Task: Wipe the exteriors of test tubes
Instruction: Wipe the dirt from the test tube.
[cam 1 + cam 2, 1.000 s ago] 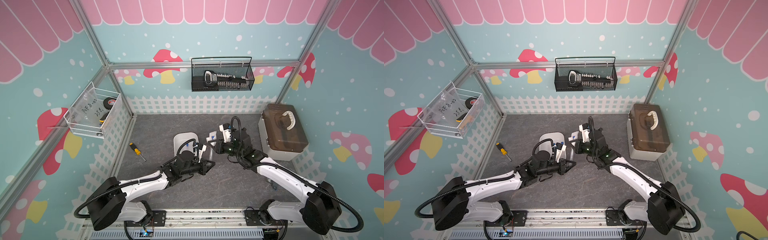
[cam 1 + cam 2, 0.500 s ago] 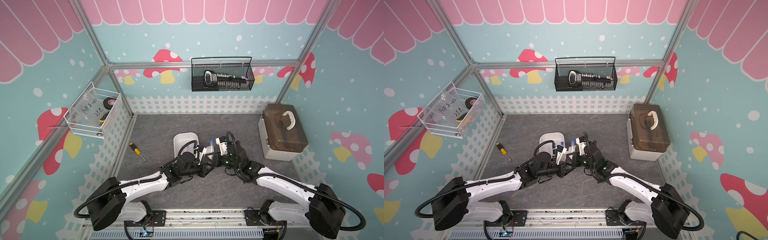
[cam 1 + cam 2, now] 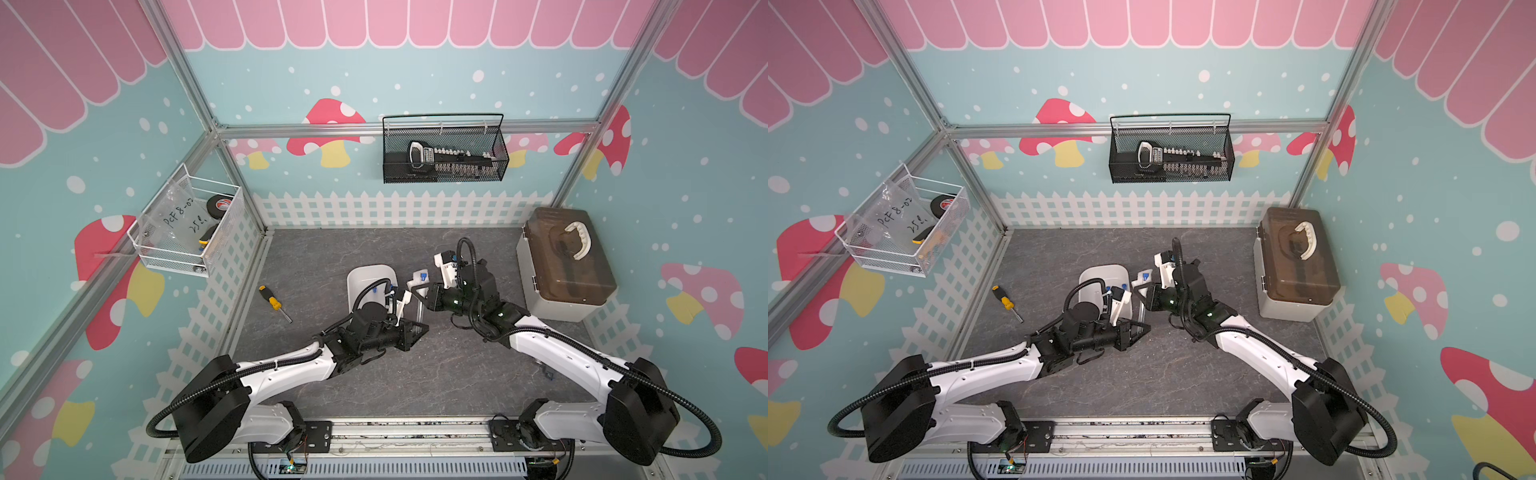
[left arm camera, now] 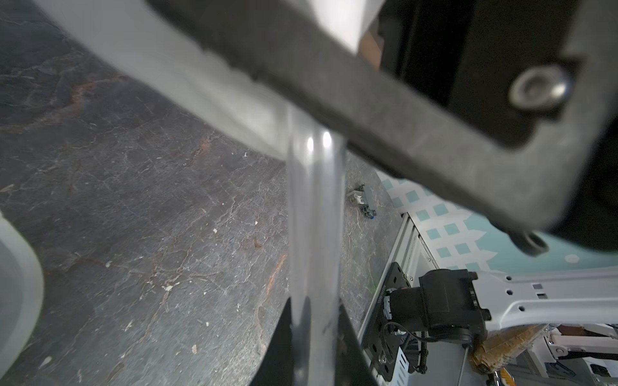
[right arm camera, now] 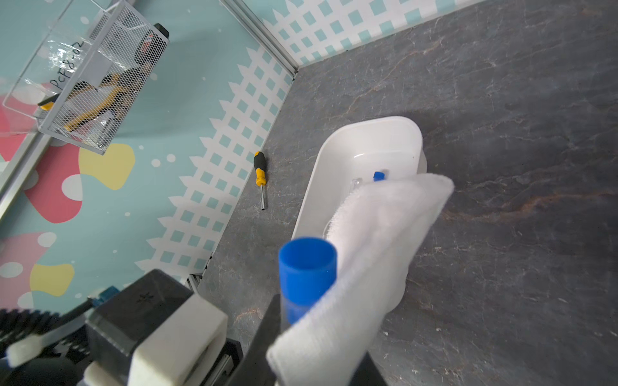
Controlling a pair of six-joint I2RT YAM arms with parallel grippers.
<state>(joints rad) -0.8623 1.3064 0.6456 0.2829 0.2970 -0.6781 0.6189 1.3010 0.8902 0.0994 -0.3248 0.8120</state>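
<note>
My left gripper (image 3: pixel 419 329) (image 4: pixel 316 320) is shut on the lower end of a clear test tube (image 3: pixel 419 306) (image 4: pixel 316 234), which stands nearly upright above the mat. In both top views the right gripper (image 3: pixel 420 287) (image 3: pixel 1144 289) meets the tube's upper end. It is shut on a folded white cloth (image 5: pixel 378 250) pressed against the tube just below its blue cap (image 5: pixel 307 267) (image 3: pixel 423 275). The right gripper (image 5: pixel 317 334) shows only its dark finger edges beside the cloth. More blue-capped test tubes (image 5: pixel 378 175) lie in the white tray (image 5: pixel 334 150) (image 3: pixel 365 274) behind, partly hidden.
A yellow-and-black screwdriver (image 3: pixel 272 302) (image 5: pixel 260 170) lies on the grey mat left of the tray. A brown-lidded box (image 3: pixel 569 270) stands at the right wall. Wire baskets (image 3: pixel 444 154) (image 3: pixel 187 226) hang on the back and left walls. A small loose part (image 3: pixel 547 374) lies near the right arm.
The right gripper slid the cloth down the tube toward the left gripper, then back up to the capped end. The left arm and the tube have stayed put.
</note>
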